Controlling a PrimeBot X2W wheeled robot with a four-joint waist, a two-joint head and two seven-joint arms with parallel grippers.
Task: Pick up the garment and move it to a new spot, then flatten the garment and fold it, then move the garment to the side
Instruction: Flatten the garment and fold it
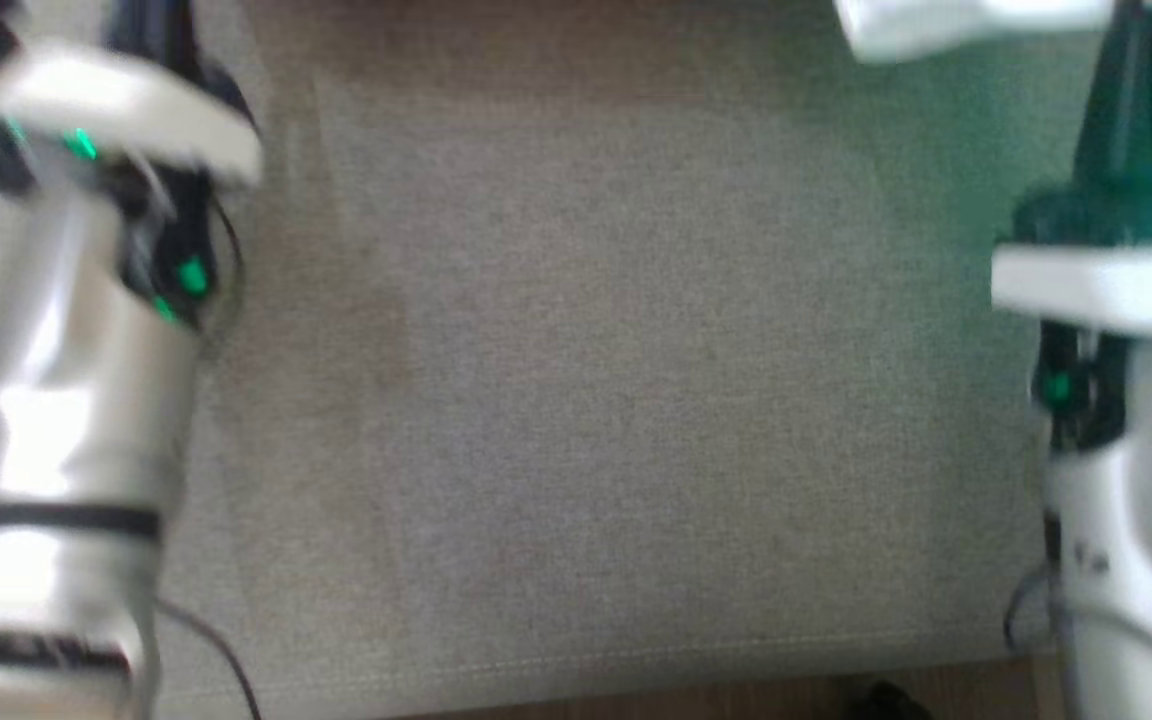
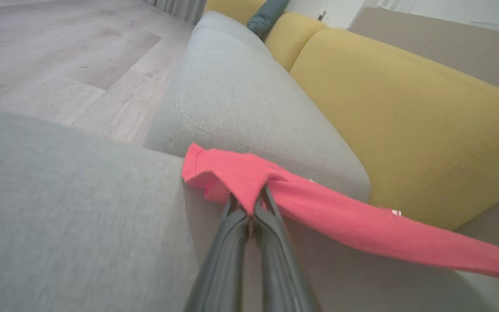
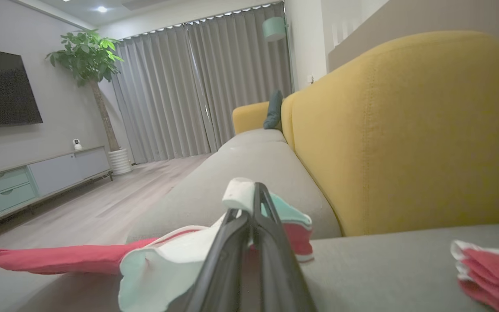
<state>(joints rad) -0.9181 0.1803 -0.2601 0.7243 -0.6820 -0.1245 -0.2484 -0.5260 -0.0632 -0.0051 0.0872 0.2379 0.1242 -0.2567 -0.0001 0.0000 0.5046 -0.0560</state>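
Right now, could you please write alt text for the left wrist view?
The left claw, shut, pinches a red garment that stretches to the right over a grey sofa. Yellow back cushions stand behind it.

My head view is soft all over, and the left forearm (image 1: 76, 400) smears badly. In the left wrist view a fold of the garment (image 2: 362, 225) covers the tips of the left hand (image 2: 251, 203), and the cloth runs off the right edge. The right hand (image 3: 254, 195) hides part of the garment's pale end from me; a folded red pile (image 3: 487, 268) is cut by the right edge.
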